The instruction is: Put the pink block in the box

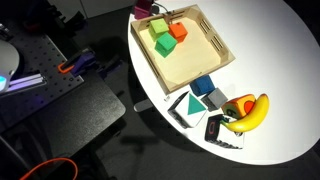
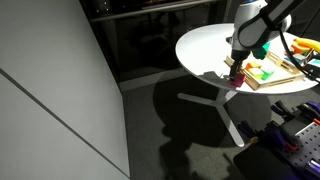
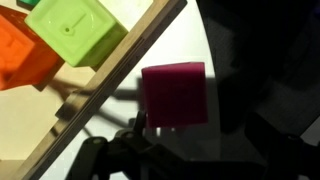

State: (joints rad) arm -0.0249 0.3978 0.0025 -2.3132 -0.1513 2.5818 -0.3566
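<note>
The pink block (image 3: 175, 95) is a small magenta cube at the rim of the white round table, just outside the box's wooden wall (image 3: 120, 75). It also shows in both exterior views (image 1: 143, 9) (image 2: 237, 74). The box (image 1: 215, 45) is a shallow light-wood tray holding two green blocks (image 1: 163, 44) and an orange-red cube (image 1: 178, 31). My gripper (image 3: 190, 135) hangs directly over the pink block, with one dark fingertip at the block's lower left corner. The other finger is dim against the dark, but the jaws are fully open.
On the white table (image 1: 270, 60) beside the box lie a blue block (image 1: 204, 86), a banana (image 1: 250, 112) and a few other small shapes. The table rim and a drop to the dark floor lie right beside the pink block. A black bench (image 1: 60, 100) stands nearby.
</note>
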